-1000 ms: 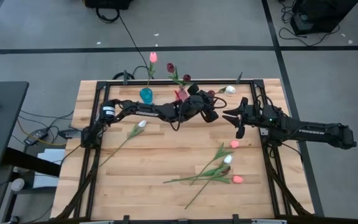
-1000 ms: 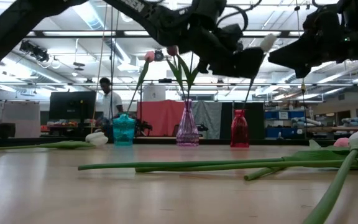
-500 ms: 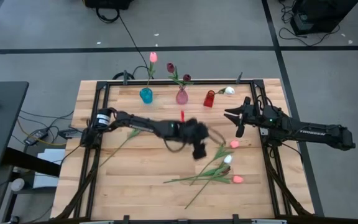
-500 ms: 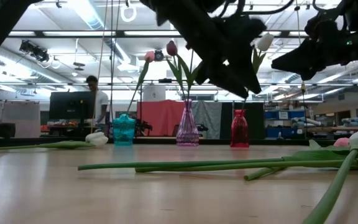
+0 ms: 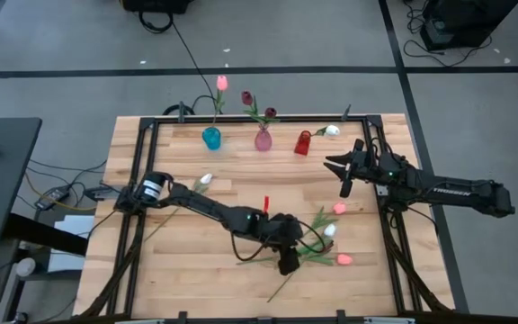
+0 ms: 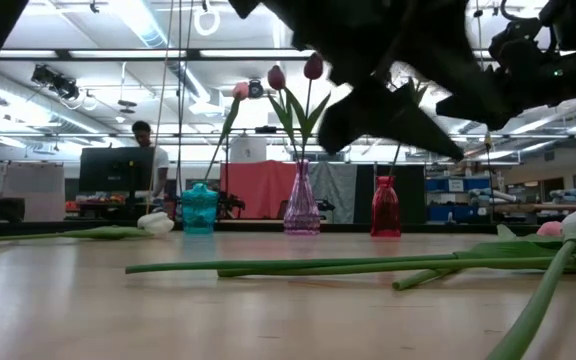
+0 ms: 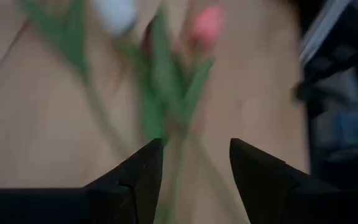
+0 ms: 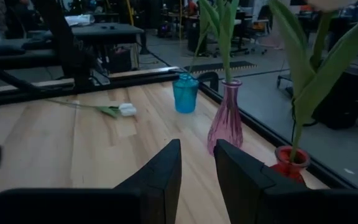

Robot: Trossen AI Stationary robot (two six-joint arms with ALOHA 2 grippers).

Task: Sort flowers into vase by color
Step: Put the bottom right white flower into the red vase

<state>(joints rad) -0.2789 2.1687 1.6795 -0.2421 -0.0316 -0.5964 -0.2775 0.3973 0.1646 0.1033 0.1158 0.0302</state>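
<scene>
Green stems lie heaped near the counter's right edge, the flowers (image 5: 317, 245) there; left gripper (image 5: 288, 262) hangs just above them, fingers apart, seemingly empty. Right gripper (image 5: 342, 171) waits near the red vase (image 5: 303, 143), slightly parted.

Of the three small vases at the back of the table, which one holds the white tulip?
The red vase, the one nearest the right claw. Its white tulip leans to the right. The blue vase holds a pink tulip; the pink vase holds maroon ones.
</scene>
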